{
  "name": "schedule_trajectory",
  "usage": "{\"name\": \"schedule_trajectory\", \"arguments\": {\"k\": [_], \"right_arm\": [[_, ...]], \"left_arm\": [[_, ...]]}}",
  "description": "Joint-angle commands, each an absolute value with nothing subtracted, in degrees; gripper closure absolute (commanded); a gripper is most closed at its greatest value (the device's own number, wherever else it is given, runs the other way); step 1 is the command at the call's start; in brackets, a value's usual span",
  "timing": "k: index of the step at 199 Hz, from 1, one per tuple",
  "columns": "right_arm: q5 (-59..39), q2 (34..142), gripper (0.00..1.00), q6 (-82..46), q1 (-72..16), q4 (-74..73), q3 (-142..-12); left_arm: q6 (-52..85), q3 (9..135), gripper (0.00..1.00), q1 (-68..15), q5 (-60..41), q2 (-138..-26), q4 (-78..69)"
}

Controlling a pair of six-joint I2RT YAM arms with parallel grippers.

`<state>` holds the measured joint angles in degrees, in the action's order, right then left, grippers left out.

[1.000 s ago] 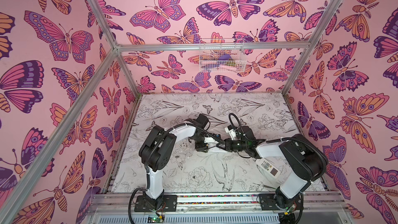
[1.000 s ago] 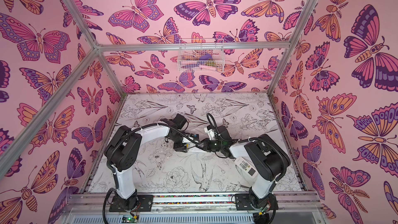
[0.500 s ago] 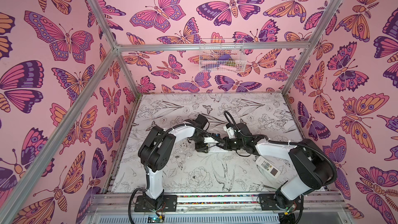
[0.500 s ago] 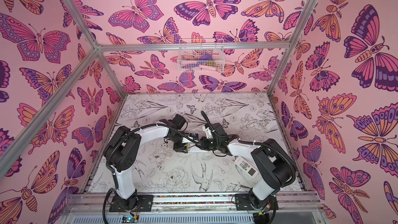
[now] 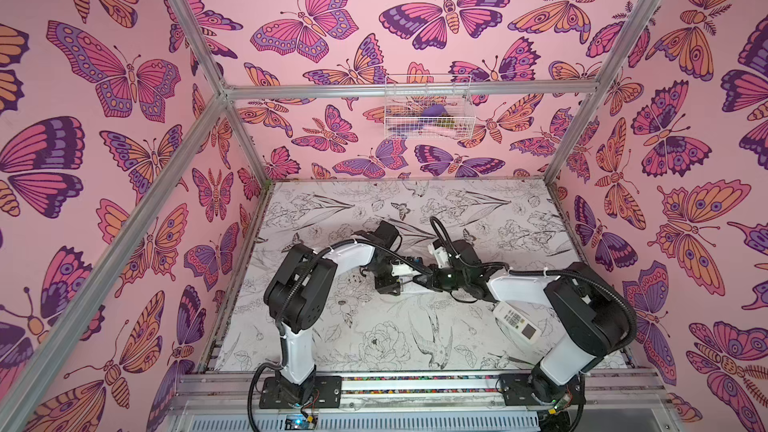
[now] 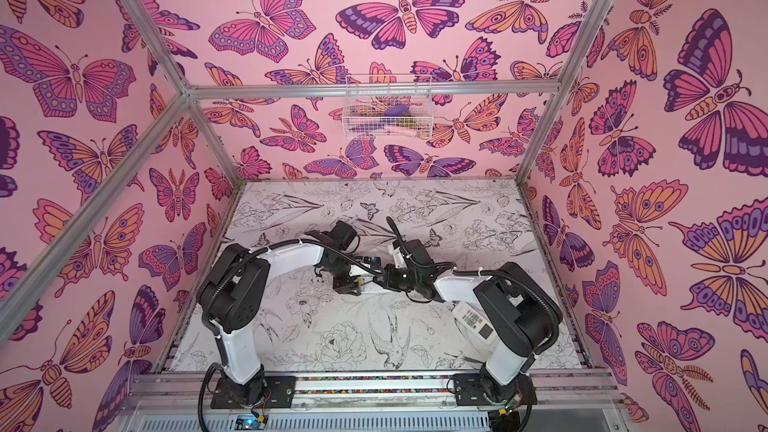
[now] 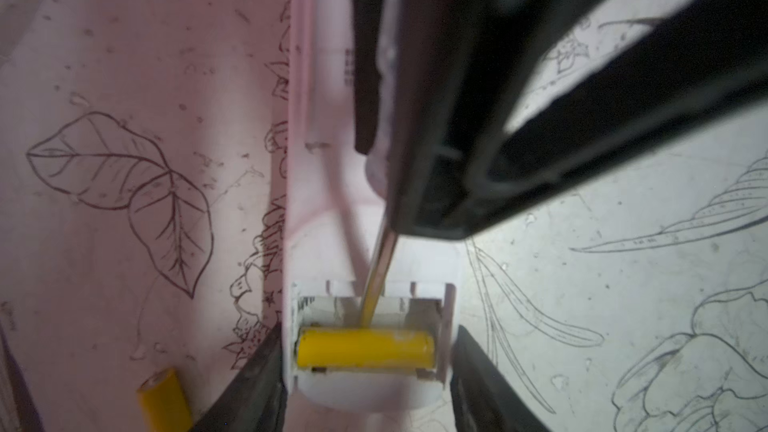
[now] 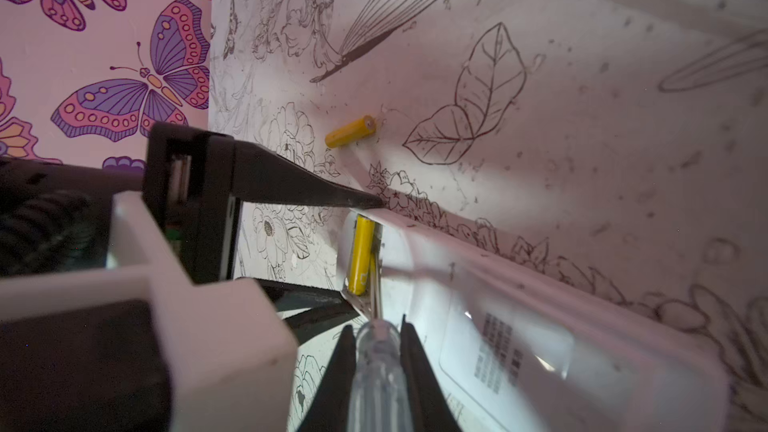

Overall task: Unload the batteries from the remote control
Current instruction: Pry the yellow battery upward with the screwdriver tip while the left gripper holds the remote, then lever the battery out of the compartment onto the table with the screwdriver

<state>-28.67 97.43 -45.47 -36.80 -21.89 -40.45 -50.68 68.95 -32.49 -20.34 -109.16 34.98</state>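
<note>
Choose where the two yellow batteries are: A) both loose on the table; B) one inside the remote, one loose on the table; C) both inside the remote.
B: the left wrist view shows one battery in the open remote, the other battery lying on the table.

White wire basket [image 5: 395, 118], clear-handled screwdriver [image 8: 375, 367]

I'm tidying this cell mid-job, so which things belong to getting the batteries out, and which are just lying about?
In use: open remote, yellow battery in its slot, loose yellow battery, screwdriver.
Lying about: second remote, buttons up; hanging wire basket.
</note>
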Motion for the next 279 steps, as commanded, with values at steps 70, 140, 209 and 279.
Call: {"name": "schedule_trajectory", "arguments": {"k": [70,140,209,279], "right_arm": [[-38.3,104.3,1.0,-48.3,-33.5,-41.2,-34.5],[-38.5,110.5,1.0,-54.4,-33.5,-50.1,-32.9],[-38.6,110.0,1.0,-53.6,-33.5,-48.5,-33.3],[-37.4,108.7,1.0,-51.5,-33.4,-44.3,-34.2]], "left_arm": [[-50.7,67.0,0.43,-34.8,-21.6,-110.5,40.9],[-40.3,69.6,0.22,-34.8,-22.4,-104.1,40.3],[-20.6,72.1,0.32,-34.3,-15.8,-102.0,43.4],[-18.5,70.0,0.38,-34.8,-11.6,-103.4,42.2]]}}
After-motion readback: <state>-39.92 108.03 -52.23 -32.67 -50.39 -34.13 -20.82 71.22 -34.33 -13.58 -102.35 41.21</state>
